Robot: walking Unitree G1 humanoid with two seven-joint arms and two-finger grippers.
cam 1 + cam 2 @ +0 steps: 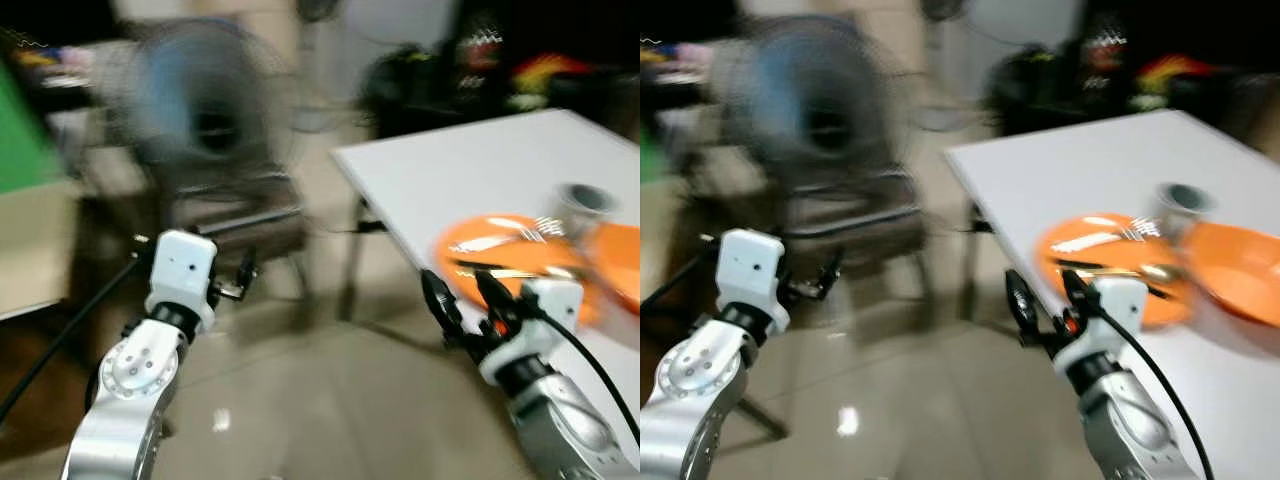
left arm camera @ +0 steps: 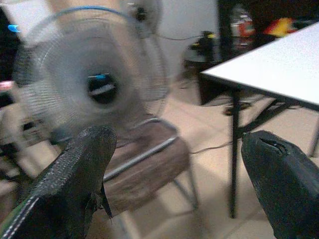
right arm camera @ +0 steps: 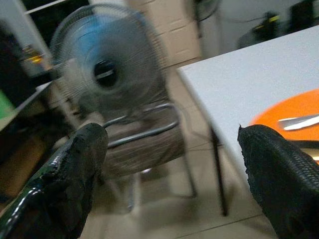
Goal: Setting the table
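Looking down from my head camera, everything's kinda smeared, so bear with me.

Head views: white table (image 1: 470, 170) on my right, with an orange plate (image 1: 505, 255) close to its near edge, cutlery (image 1: 500, 240) lying on it, a grey cup (image 1: 585, 200) just behind it, and a second orange dish (image 1: 1240, 270) touching the plate's far side.

Wrist views: both look past my fingers at a big fan (image 3: 107, 62) sitting on a chair (image 3: 144, 142). The right wrist view also catches a slice of the plate with a silvery utensil on it; the left one just gets the table's corner and legs.

Right gripper (image 1: 465, 295): fingers spread wide apart, nothing between them, hovering just off the table's near edge with the plate right beside it.

Left gripper (image 2: 182, 184): also spread wide with nothing in it, out over the floor (image 1: 330, 400), well apart from the table, pointing at the chair.

Hard to tell: which pieces of cutlery those are, too blurry. The second dish is cut off at the frame edge. Stuff in the dark background is just colourful mush.
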